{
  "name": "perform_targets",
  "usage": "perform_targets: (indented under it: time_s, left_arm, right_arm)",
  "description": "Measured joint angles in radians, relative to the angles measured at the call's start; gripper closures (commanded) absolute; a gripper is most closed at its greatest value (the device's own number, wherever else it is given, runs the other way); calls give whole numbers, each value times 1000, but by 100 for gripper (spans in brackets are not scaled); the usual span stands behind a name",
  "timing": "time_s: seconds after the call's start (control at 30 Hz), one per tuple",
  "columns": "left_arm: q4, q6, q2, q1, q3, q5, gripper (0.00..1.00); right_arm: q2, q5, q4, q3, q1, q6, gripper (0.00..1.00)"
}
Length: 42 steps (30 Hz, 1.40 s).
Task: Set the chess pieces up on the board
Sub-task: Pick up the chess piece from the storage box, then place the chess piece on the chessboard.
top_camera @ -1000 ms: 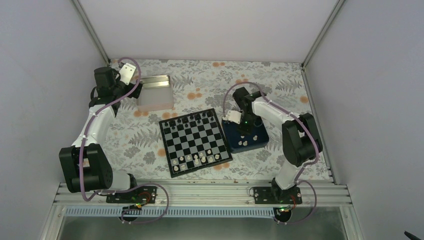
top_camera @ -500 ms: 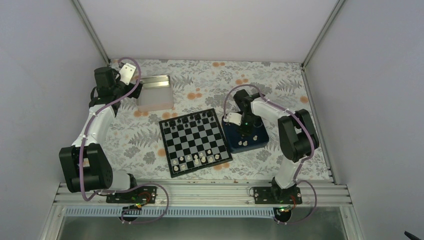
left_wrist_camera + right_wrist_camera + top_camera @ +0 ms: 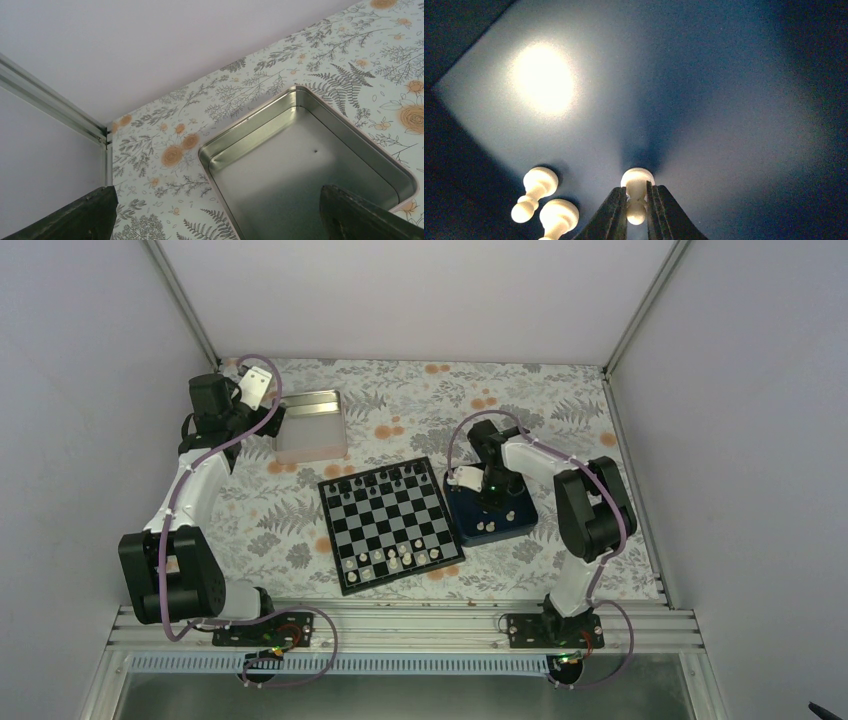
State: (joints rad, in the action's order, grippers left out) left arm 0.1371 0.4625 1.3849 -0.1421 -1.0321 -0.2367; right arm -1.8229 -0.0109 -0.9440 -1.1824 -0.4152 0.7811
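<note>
My right gripper (image 3: pixel 637 200) pinches a white chess piece (image 3: pixel 637 179) below its head, so I should lift straight off the tray (image 3: pixel 724 100), clear of its neighbours (image 3: pixel 538 182).

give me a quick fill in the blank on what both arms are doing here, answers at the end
1. The right pincer is closed on a ___ chess piece.
2. That piece is in the dark ___ tray.
3. The left pincer hovers over the silver tin with its jaws ___.
4. In the right wrist view, ___ other white pieces lie left of the held one.

Answers: white; blue; open; two
</note>
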Motion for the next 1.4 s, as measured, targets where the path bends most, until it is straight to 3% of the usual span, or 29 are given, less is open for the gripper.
perform_targets:
  time_s: [0.4,0.87,1.4]
  left_arm:
    - [0,0,0,0,0,0,0]
    - [0,-1,-5,0,0,-1,0]
    - [0,-1,-6,0,-2,-1,0]
  right_arm:
    - [64,11,-80,-58,-20,-12,94]
    - [72,19,-161,-187,-347,-70,93]
    - [-27,-37,-147,-187,-444,-77,91]
